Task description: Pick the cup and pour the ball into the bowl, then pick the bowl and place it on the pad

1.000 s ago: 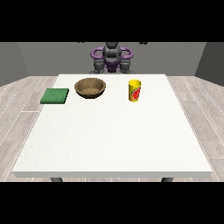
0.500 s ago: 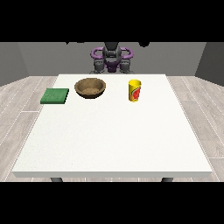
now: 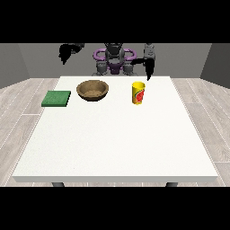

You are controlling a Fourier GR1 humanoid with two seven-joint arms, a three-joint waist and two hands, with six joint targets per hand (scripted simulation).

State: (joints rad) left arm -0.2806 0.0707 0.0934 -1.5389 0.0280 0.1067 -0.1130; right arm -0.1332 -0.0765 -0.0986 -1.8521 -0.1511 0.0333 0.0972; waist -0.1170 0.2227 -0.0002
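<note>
A yellow cup (image 3: 138,93) with a red label stands upright on the white table (image 3: 117,143), right of centre at the back. No ball shows from this angle. A brown wooden bowl (image 3: 92,90) sits to the cup's left, and a flat green pad (image 3: 56,98) lies further left. The hand at the view's right (image 3: 148,68) hangs above and just behind the cup, fingers pointing down, open and apart from it. The hand at the view's left (image 3: 66,52) is raised high behind the table's back left corner, fingers relaxed, holding nothing.
The robot's torso (image 3: 114,60) stands behind the table's back edge. The cup, bowl and pad all lie in a row along the far part of the table. Wooden floor surrounds the table.
Both hands have come down into view from the picture's top edge. One hand now hangs over the cup and the other is held high at the view's left. Cup, bowl and pad have not moved.
</note>
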